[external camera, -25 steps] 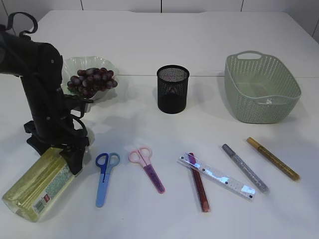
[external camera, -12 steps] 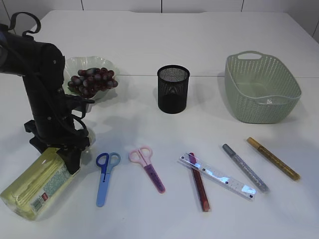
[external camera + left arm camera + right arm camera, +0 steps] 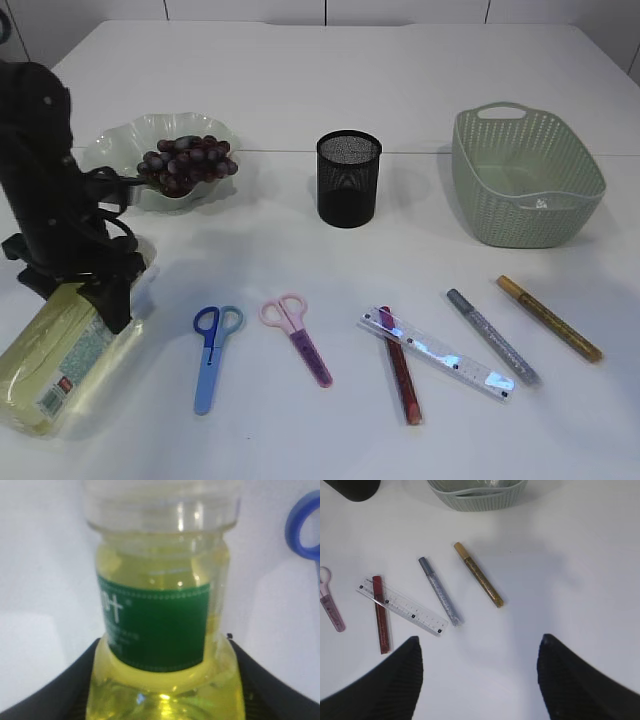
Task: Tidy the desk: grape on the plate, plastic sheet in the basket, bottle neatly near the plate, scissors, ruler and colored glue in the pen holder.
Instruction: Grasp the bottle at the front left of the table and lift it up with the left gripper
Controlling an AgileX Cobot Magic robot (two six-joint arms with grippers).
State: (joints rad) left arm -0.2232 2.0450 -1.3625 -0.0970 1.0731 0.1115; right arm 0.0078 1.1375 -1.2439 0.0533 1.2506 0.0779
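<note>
Two end effectors: your left end effector (image 3: 95, 300) pinches the bottle (image 3: 62, 360) at lower left; right end effector (image 3: 479, 672) spread.

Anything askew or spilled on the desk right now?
No spill visible. The bottle lies on its side at the near left, in the left gripper. The clear ruler lies crosswise over the red glue stick.

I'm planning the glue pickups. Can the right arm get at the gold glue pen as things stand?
Probably yes. The right gripper hangs open above bare table, and the gold glue pen lies alone just ahead of it, apart from the silver pen, with nothing on top.
</note>
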